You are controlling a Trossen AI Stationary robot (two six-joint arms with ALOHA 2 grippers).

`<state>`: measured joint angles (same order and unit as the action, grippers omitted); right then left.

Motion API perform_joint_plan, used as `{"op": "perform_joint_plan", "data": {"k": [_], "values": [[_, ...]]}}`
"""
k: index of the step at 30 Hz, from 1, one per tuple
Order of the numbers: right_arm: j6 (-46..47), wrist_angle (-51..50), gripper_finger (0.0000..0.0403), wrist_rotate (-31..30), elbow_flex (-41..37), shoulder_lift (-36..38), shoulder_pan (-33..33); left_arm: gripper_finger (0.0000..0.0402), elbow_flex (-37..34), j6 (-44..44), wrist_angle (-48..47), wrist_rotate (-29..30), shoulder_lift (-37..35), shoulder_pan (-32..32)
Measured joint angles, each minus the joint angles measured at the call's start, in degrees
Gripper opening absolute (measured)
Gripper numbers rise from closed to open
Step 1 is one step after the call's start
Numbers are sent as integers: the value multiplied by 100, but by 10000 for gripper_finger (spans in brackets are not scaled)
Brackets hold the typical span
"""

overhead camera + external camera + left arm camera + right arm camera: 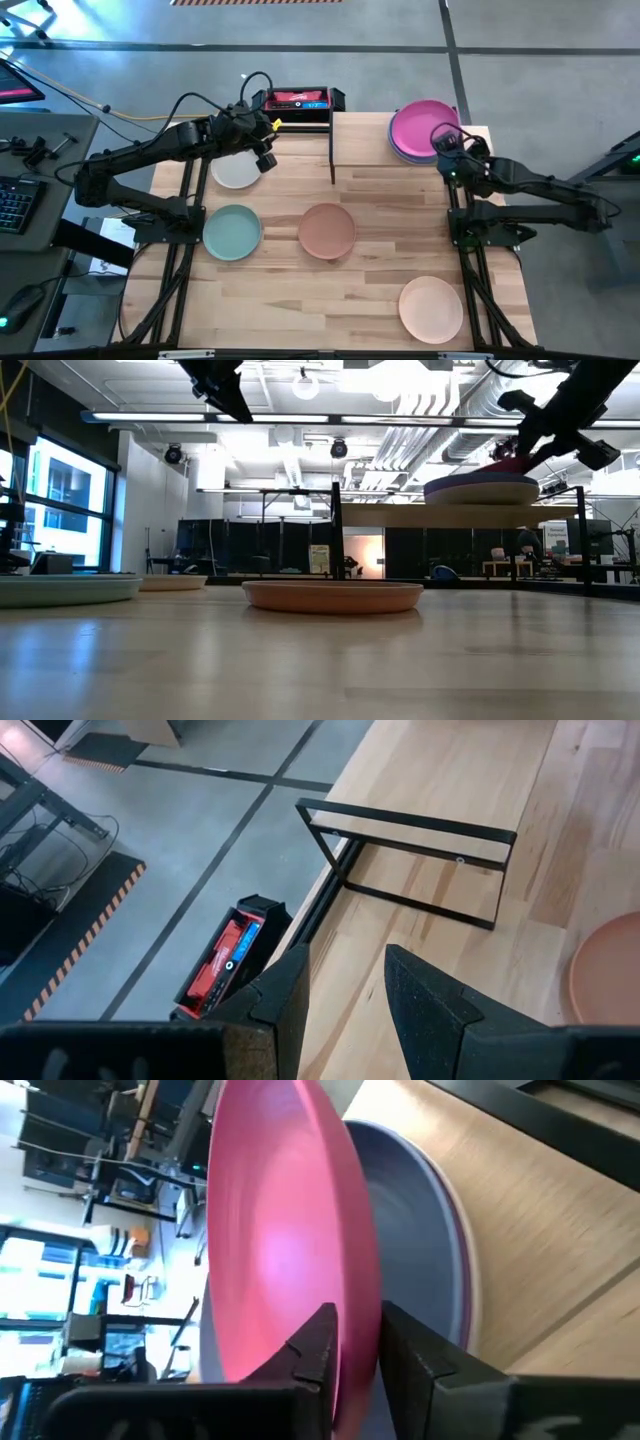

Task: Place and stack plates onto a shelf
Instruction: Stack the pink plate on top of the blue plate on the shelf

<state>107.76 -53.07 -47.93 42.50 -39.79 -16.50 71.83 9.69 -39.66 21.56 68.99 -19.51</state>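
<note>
Pink plate meeting the stack on the shelf.

From above, the right gripper point(444, 141) is reaching to the pink plate point(424, 127) lying atop a stack on the shelf point(360, 150); the left gripper point(264, 150) is hovering near the white plate point(236, 171). On the counter point(380, 230) are lying mint point(232, 232), terracotta point(327, 230) and peach point(431, 308) plates. The right wrist view is showing fingers point(415, 1355) straddling the pink plate's rim, a purple plate point(420, 1260) underneath. The left fingers point(425, 1000) are standing apart, holding nothing.

The left gripper point(345, 995) hangs with fingers parted above the table edge. Ahead stands the shelf's black frame point(410, 860). A terracotta plate point(608, 970) lies beside it.
</note>
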Motion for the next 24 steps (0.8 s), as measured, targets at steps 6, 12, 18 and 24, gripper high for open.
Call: {"op": "perform_joint_plan", "data": {"k": [6,12,18,24], "values": [[-415,128,69,293,0,-62,-157,119,0,0,-2,0,0,2],[-772,150,96,695,0,-23,-266,119,0,-2,2,0,0,2],[-1039,135,121,1086,108,-19,-266,120,0,-21,5,0,0,2],[-1120,47,124,1489,306,-20,-266,119,0,-59,11,0,0,2]]}}
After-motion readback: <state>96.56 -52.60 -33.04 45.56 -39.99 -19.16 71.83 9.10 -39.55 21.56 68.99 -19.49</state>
